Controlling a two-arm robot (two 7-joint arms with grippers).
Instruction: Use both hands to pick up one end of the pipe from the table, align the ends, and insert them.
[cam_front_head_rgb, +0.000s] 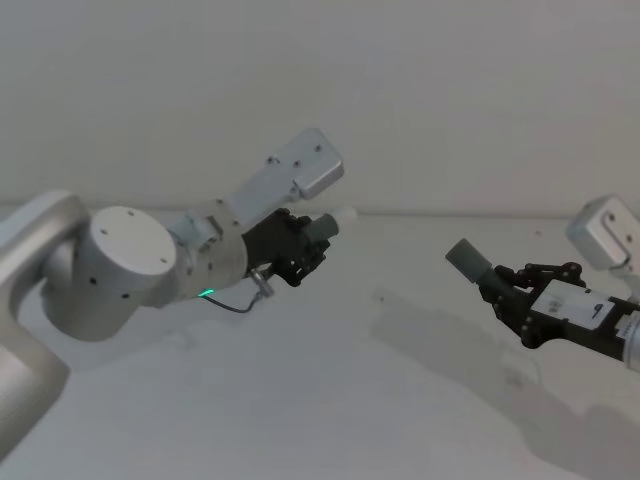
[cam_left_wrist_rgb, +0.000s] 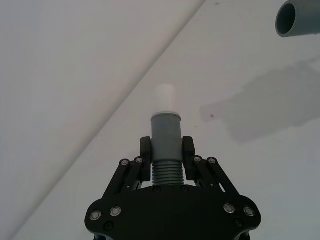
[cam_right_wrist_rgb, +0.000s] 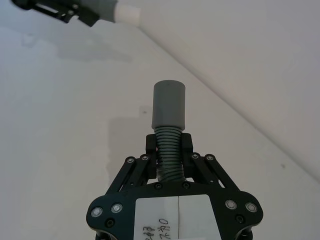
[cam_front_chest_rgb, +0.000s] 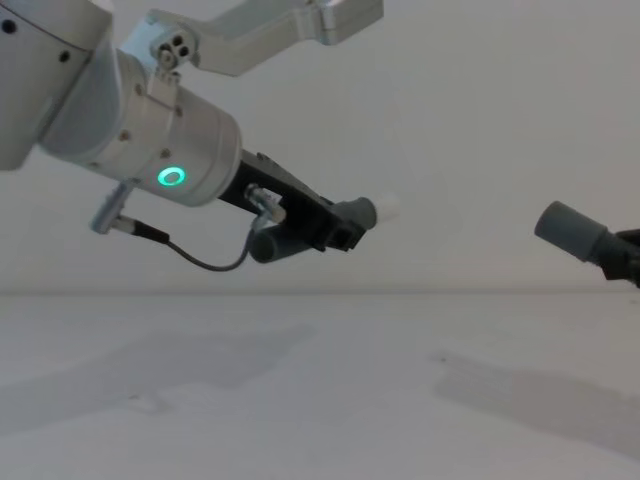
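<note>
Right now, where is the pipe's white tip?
Head view: the white tip juts from the left gripper, mid-picture above the table, well left of the right gripper's grey cuff.

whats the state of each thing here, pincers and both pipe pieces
left pincer, shut on tube, raised off the table
right pincer, shut on hose, raised
tube, held in the air, white tip bare, not inserted
hose, held in the air, cuff hollow, nothing in it, apart from the tip
</note>
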